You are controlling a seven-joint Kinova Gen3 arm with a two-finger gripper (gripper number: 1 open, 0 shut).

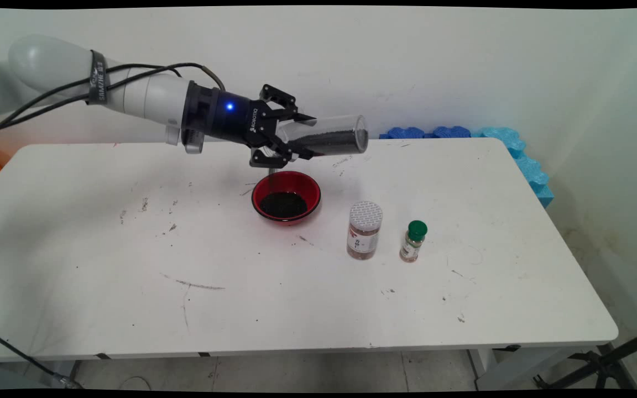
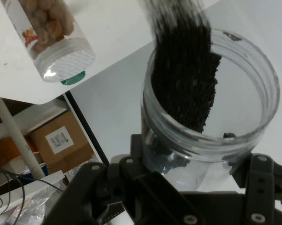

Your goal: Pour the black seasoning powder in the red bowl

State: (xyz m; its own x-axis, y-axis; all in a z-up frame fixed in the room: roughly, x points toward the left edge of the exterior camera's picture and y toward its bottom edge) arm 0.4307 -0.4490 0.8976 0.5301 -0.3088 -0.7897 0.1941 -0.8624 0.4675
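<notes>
My gripper [image 1: 295, 145] is shut on one end of a clear jar [image 1: 329, 138] partly filled with black grains. The jar lies almost level in the air and points right, with the grains along its lower side. It hangs above and just behind a red bowl [image 1: 312, 190] that has black grains in its bottom. In the hand view the clear jar [image 2: 211, 93] fills the middle between the black fingers [image 2: 131, 161], and a dark band of grains runs along one wall.
A white-lidded jar of brownish pieces [image 1: 364, 229] stands right of the bowl, with a small green-capped bottle [image 1: 413, 241] beside it. Both show upside down in the hand view, jar [image 2: 51, 33] and green cap [image 2: 72, 79]. Blue foam pieces [image 1: 517, 149] line the far right corner.
</notes>
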